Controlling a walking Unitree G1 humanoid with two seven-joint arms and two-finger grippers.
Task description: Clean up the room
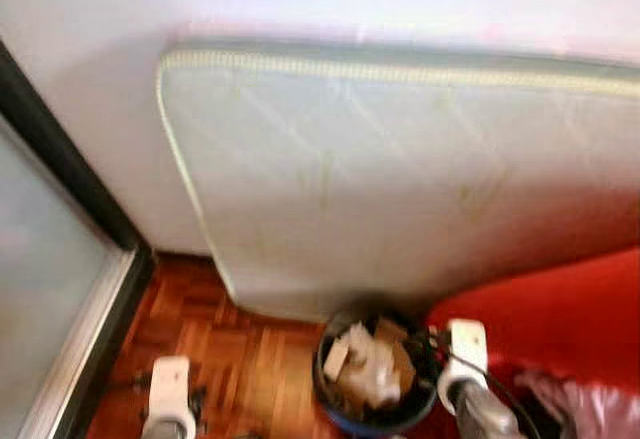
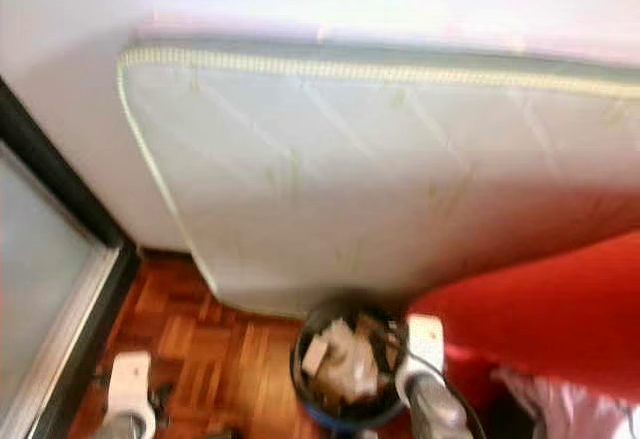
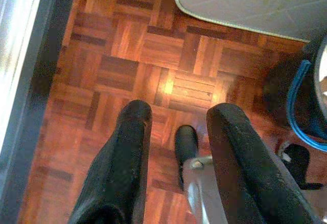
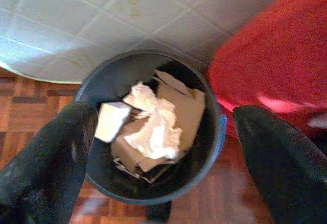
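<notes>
Below the head camera: round dark waste bin (image 1: 372, 379) of crumpled paper and cardboard scraps (image 1: 368, 364), on parquet floor (image 1: 240, 359) between leaning white quilted mattress (image 1: 400, 179) and red fabric seat (image 1: 560, 309). Left wrist: left claw (image 3: 176, 127) apart, empty, above floor. Right wrist: right claw (image 4: 163, 132) wide apart, empty, over bin.

A home room: a mattress (image 1: 400, 179) leans on the wall above parquet floor (image 3: 133, 66), beside a full wastebasket (image 4: 148, 132).
</notes>
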